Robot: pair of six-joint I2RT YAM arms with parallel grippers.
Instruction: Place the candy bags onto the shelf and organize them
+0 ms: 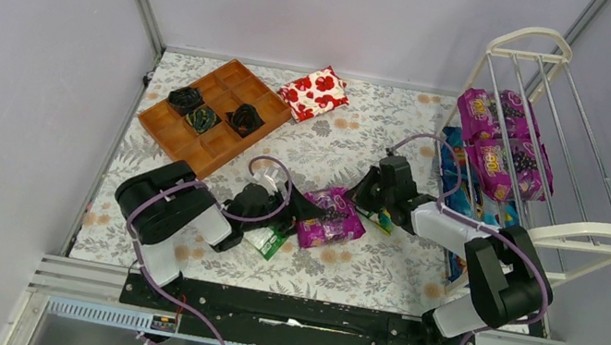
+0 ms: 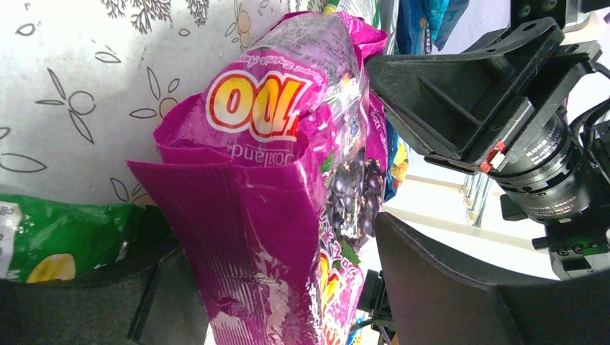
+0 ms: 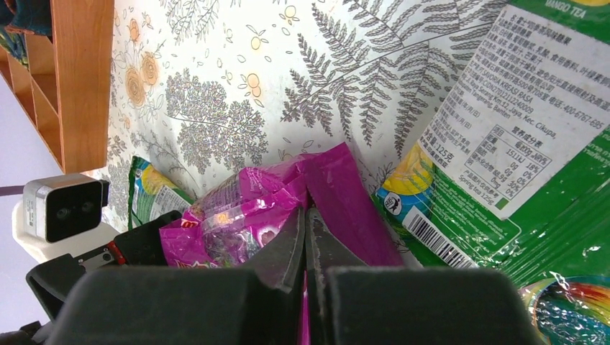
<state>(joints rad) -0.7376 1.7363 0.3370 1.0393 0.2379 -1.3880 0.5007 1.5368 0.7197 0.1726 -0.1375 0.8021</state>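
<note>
Left of shelf (image 1: 554, 235), apart from it: green bag (image 1: 271, 242) beside left gripper (image 1: 296, 207), jaws astride purple bag (image 1: 333, 219), grip impossible to tell. Glossy magenta, crumpled, grape picture, big "100". Clamped on its crimped edge: right gripper (image 3: 306, 237). Just beside, second green bag (image 3: 532, 129), marked "MANGO TEA", "125克". On upper tier, other purple bags (image 1: 498, 148).

One purple grape bag (image 1: 331, 219) is lying on the table between both grippers, one edge pinched in the right gripper (image 1: 360, 202). There's a green bag (image 1: 271, 242) tucked by the left gripper (image 1: 301, 203), and a second green bag (image 3: 503, 144) right beside the right one. Two more purple bags (image 1: 500, 163) lean on the white wire shelf (image 1: 586, 236), off to its right.
</note>
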